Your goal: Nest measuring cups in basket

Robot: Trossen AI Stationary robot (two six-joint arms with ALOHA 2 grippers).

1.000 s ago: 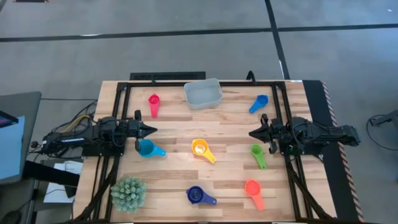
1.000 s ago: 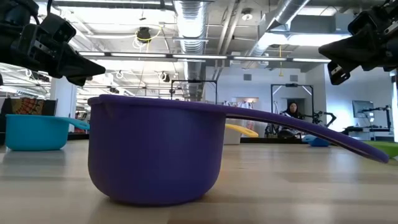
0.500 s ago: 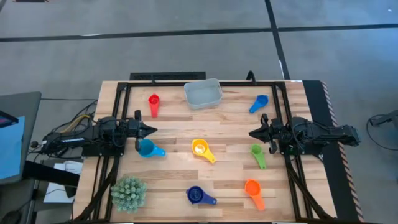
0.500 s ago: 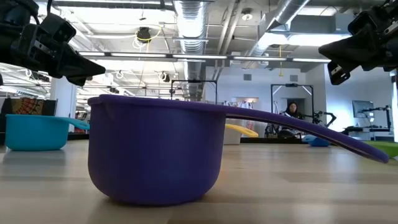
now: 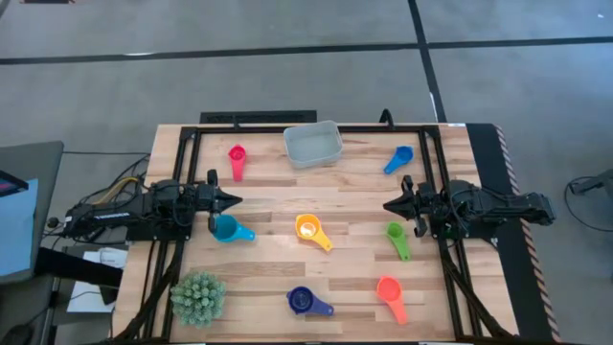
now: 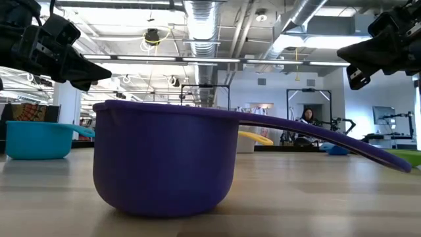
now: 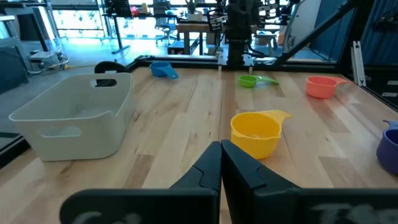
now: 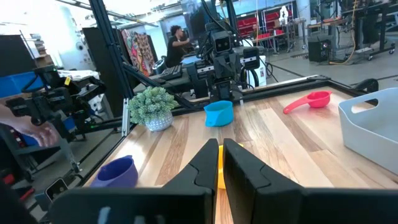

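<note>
basket: pale translucent tub, tabletop's far edge | cups scattered loose | left hand, right hand: fingers together, empty | low view: dark blue cup blocks most others

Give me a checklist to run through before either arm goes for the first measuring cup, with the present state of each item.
1. Pale grey-blue translucent plastic basket empty and upright at the far edge: ok.
2. Left gripper free of any load, fingers closed, raised over the table: ok.
3. Right gripper free of any load, fingers closed, raised: ok.
4. Fingers opened for a grasp: not ok, both are shut.
5. All seven cups in view: ok, all seven show; the light blue plastic scoop lies nearest the left gripper.
6. Spiky green ball-shaped plant clear of the cups: ok, it sits apart at the near left corner.
</note>
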